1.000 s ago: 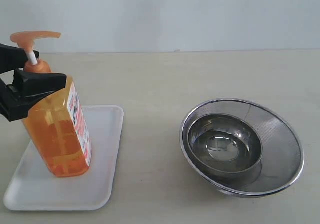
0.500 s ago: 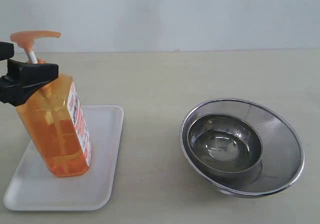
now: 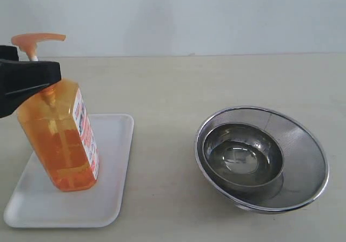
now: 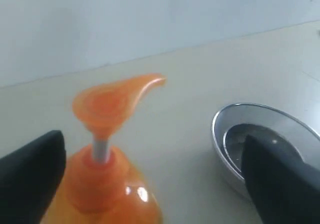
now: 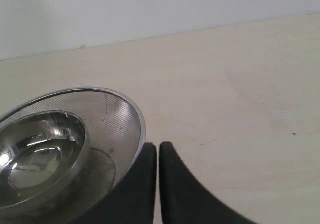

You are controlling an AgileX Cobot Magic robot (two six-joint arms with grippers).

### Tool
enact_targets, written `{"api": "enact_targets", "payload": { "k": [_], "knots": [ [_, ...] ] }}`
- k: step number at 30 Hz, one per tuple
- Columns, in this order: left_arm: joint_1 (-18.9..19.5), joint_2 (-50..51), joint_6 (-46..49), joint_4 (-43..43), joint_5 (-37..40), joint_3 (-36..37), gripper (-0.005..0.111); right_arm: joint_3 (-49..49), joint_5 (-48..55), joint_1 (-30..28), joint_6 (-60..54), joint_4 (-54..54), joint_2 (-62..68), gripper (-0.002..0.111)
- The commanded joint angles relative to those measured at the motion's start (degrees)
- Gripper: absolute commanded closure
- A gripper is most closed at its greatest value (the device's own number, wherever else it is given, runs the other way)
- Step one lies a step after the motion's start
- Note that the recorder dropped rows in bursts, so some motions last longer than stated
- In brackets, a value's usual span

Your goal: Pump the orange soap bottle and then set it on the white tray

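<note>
The orange soap bottle (image 3: 62, 139) stands upright on the white tray (image 3: 111, 161) at the left, its pump head (image 3: 38, 38) raised. My left gripper (image 3: 37, 67) hovers open at the bottle's neck and shoulder, holding nothing. In the left wrist view its fingers (image 4: 30, 174) stand wide apart on either side of the bottle (image 4: 105, 194), below the pump head (image 4: 107, 103). My right gripper (image 5: 158, 151) is shut and empty beside the steel bowl (image 5: 45, 149); it is out of the exterior view.
A round steel mesh bowl (image 3: 305, 144) with a smaller steel bowl (image 3: 246, 158) inside it sits on the beige table at the right; the left wrist view also shows this bowl (image 4: 227, 129). A pale wall closes off the back.
My left gripper has let go of the bottle's shoulder, opened, and drawn back up and to the left. The bottle stays standing on the tray.
</note>
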Motion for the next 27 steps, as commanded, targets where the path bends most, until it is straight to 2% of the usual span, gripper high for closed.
{"api": "enact_targets", "payload": {
  "k": [1,5,12,27],
  "knots": [
    [0.1,-0.5,-4.4,0.1,3.8,2.3,0.037,0.0,-0.5,-0.4,-0.2,-0.2,-0.4,0.108],
    [0.1,-0.5,-8.8,0.2,5.8,4.6,0.06,0.0,-0.4,-0.4,-0.2,-0.2,-0.4,0.108],
    [0.1,-1.1,-7.4,-0.1,10.4,7.5,0.102,0.0,-0.4,-0.4,-0.2,-0.2,-0.4,0.108],
    [0.1,-1.8,-7.5,0.5,11.6,9.3,0.102,0.0,-0.4,-0.4,-0.2,-0.2,-0.4,0.108]
  ]
}}
